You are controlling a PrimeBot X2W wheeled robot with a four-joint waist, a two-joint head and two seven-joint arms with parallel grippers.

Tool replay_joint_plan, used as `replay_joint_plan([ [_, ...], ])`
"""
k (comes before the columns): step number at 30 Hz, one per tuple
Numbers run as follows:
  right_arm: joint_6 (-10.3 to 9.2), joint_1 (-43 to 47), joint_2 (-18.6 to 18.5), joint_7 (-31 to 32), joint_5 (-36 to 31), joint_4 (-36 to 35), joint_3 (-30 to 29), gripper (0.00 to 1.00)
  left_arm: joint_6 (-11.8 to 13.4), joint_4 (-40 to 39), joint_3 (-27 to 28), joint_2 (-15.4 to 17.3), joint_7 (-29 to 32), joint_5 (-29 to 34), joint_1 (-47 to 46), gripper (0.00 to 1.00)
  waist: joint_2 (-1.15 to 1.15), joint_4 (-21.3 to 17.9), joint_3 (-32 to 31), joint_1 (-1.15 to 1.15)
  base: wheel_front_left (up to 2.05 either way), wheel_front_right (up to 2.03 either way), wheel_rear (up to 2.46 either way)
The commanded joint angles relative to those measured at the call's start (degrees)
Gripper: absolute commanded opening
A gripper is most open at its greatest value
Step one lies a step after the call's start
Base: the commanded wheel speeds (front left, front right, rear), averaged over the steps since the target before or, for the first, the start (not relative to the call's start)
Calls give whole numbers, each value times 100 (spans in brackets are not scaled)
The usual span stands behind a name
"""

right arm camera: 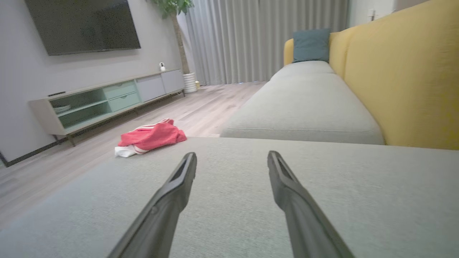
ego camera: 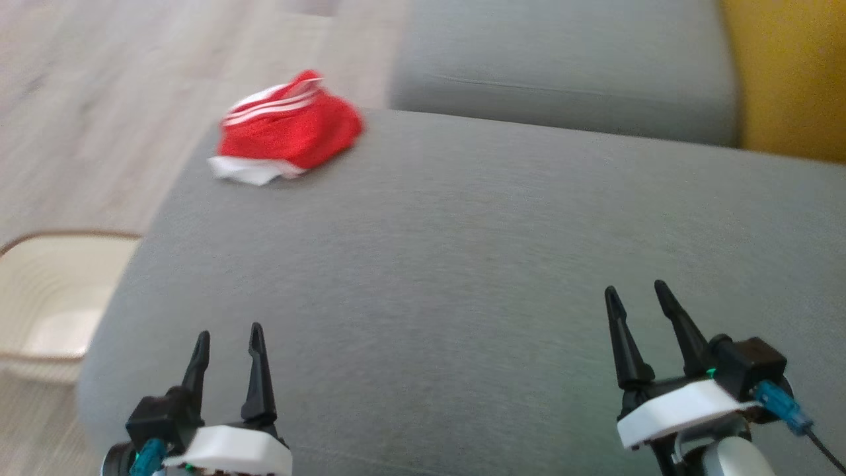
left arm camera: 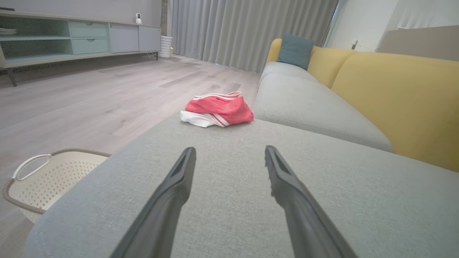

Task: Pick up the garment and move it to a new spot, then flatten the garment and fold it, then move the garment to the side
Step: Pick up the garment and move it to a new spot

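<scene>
The garment (ego camera: 285, 129) is a crumpled red piece with white stripes and a white edge. It lies at the far left corner of the grey sofa cushion (ego camera: 462, 264); the wrist views show the garment (left arm camera: 217, 110) (right arm camera: 148, 138) too. My left gripper (ego camera: 229, 337) hovers open over the cushion's near left part, well short of the garment, with nothing between its fingers. Over the near right part, my right gripper (ego camera: 636, 293) also stands open and empty. In their own wrist views the left gripper (left arm camera: 230, 150) and right gripper (right arm camera: 232, 156) show spread jaws.
A cream perforated basket (ego camera: 46, 311) (left arm camera: 50, 179) stands on the wooden floor left of the cushion. A second grey seat (ego camera: 562, 66) lies beyond, with a yellow backrest (left arm camera: 394, 93) on the right and a teal pillow (left arm camera: 296, 50). A TV cabinet (right arm camera: 107, 100) lines the left wall.
</scene>
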Motion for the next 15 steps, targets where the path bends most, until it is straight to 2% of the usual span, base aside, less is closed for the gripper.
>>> replay_joint_plan([
  [1, -5, -61, -20, -39, 48, -195, 147, 100, -4, -247, 236, -16, -30, 69, -256, 100, 0, 756, -89, 0, 0, 0, 0],
  [6, -5, -55, -20, -81, 127, -143, 225, 100, 11, -319, 374, 52, -30, 75, -211, 100, 0, 1515, -130, 0, 0, 0, 0],
  [15, -5, -540, -20, 25, 73, -29, 734, 100, 267, -839, 846, 23, -30, -28, 93, 100, 0, 1762, 187, 0, 0, 0, 0],
])
